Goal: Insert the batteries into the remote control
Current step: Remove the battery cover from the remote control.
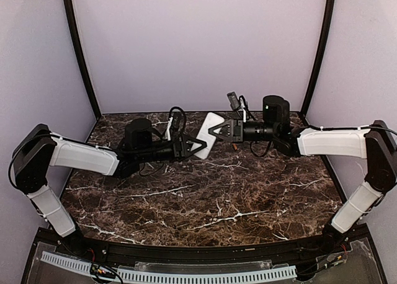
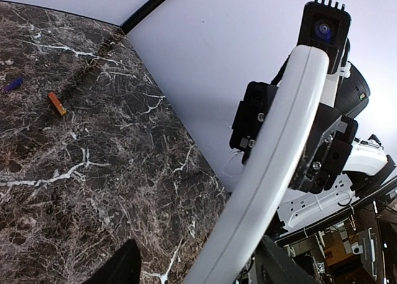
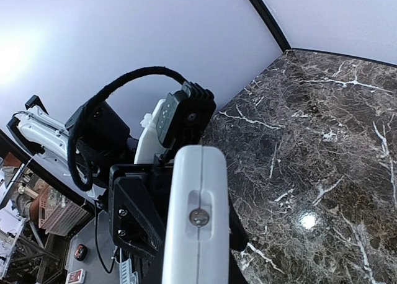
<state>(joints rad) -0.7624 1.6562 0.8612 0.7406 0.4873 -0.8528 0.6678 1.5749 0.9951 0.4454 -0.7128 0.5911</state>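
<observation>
The white remote control (image 1: 208,135) hangs in the air over the far middle of the marble-patterned desk (image 1: 205,203), tilted, with an arm at each end. Your right pincer (image 1: 214,132) is clamped on the remote's upper right end, its black fingers (image 2: 255,124) pressed against both faces. Your left pincer (image 1: 193,149) meets the lower left end with its jaws spread. One finger (image 2: 118,266) stands clear of the casing, and the remote passes between the two without being gripped. The orange battery (image 2: 57,103) and the dark blue battery (image 2: 12,84) lie near each other on the desk, well apart from the remote.
</observation>
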